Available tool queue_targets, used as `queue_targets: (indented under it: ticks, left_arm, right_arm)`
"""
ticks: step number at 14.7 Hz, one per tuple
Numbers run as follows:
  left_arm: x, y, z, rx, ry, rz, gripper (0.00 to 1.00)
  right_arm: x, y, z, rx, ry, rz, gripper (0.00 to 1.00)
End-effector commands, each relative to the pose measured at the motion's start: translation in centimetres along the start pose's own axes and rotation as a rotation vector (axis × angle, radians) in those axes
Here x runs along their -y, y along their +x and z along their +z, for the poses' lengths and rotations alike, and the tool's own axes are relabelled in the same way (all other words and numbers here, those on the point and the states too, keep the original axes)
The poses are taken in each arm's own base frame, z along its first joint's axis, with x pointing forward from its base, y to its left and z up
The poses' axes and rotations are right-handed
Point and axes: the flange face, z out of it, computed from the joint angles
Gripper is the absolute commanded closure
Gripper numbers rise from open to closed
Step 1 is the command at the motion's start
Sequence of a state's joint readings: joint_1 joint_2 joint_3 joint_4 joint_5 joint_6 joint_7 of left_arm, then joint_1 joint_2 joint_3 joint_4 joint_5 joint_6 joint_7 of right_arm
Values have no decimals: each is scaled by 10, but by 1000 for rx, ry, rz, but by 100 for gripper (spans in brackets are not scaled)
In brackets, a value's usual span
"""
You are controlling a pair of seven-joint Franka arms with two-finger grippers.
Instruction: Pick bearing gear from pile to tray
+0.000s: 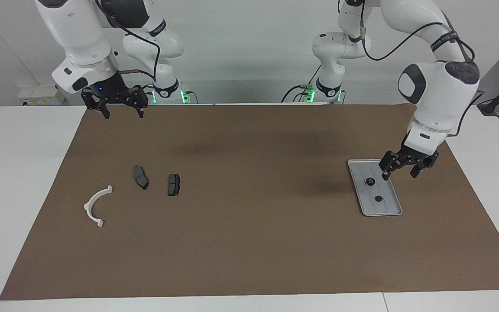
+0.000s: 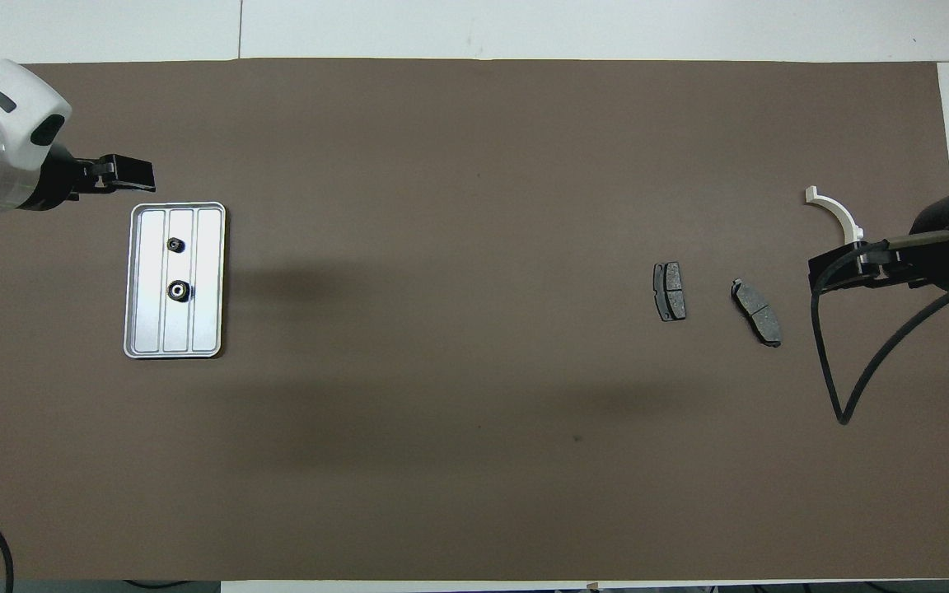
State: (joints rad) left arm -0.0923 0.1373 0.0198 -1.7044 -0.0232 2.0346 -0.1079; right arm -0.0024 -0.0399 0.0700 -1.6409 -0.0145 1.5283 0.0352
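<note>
The silver tray [image 1: 387, 209] [image 2: 203, 317] lies toward the left arm's end of the table. Two small black bearing gears [image 1: 368, 181] [image 1: 378, 198] rest in it, also visible from overhead [image 2: 179, 290] [image 2: 175, 245]. My left gripper [image 1: 400, 173] [image 2: 141, 173] hangs open high above the table near the tray's edge, with nothing between its fingers. The pile toward the right arm's end shows a white arc bracket [image 1: 95, 207] [image 2: 837, 212] and two dark brake pads [image 1: 140, 177] [image 1: 173, 184]. My right gripper [image 1: 123, 113] [image 2: 820, 276] waits raised and open over the mat's edge, empty.
A brown mat [image 1: 249, 242] covers most of the white table. A black cable [image 2: 862, 379] loops down from the right arm.
</note>
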Motion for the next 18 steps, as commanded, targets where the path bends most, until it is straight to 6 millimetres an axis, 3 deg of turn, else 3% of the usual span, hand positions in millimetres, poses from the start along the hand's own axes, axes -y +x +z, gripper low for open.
queue_targets:
  ticks: [1,3,5,6,9,18]
  left_arm:
    - [-40,-16,-47,5,-20,-66,0]
    - [-50,-36,-83,0,-28,-106,0]
    - [-43,-61,-117,37,-19,-90,0]
    - [-40,-61,-124,38,-17,-94,0]
    - [-43,-69,-130,104,8,-77,0]
    - [-20,-69,-133,155,45,57,0]
  right_arm:
    - [0,-2,-3,-13,27,22,0]
    - [-1,-2,-3,-13,27,25,0]
    - [-2,-2,-3,-13,27,25,0]
    - [-2,-2,-2,-12,27,25,0]
    - [-1,-2,-4,-15,27,24,0]
    - [-1,-2,-4,-15,27,22,0]
